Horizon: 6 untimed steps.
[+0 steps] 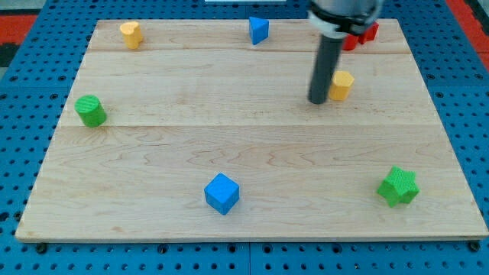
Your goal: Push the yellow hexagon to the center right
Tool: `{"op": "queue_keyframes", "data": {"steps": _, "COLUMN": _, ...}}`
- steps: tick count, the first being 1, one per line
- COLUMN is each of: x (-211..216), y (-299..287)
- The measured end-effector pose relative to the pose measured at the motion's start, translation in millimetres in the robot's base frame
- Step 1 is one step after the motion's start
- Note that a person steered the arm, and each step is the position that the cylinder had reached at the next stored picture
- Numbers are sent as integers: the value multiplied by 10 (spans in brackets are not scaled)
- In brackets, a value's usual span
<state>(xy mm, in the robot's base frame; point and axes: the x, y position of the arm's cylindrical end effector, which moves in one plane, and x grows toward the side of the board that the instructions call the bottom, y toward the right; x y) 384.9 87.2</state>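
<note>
The yellow hexagon (342, 85) lies on the wooden board (252, 153) in its upper right part. My tip (317, 99) rests on the board right beside the hexagon, on its left side, touching or nearly touching it. The dark rod rises from the tip to the view's top edge and hides part of the red blocks behind it.
A second yellow block (131, 33) sits at the top left. A blue triangular block (259, 30) is at top centre. Red blocks (365, 33) are at top right. A green cylinder (90, 111) is at the left, a blue cube (221, 192) at bottom centre, a green star (398, 186) at bottom right.
</note>
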Motion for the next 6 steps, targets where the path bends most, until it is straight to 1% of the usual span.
{"op": "queue_keyframes", "data": {"steps": 1, "x": -295, "y": -192}}
{"op": "queue_keyframes", "data": {"steps": 2, "x": -512, "y": 584}}
{"op": "queue_keyframes", "data": {"steps": 3, "x": -445, "y": 941}}
{"op": "queue_keyframes", "data": {"steps": 4, "x": -401, "y": 1032}}
{"op": "queue_keyframes", "data": {"steps": 5, "x": -569, "y": 430}}
{"op": "queue_keyframes", "data": {"steps": 6, "x": -407, "y": 203}}
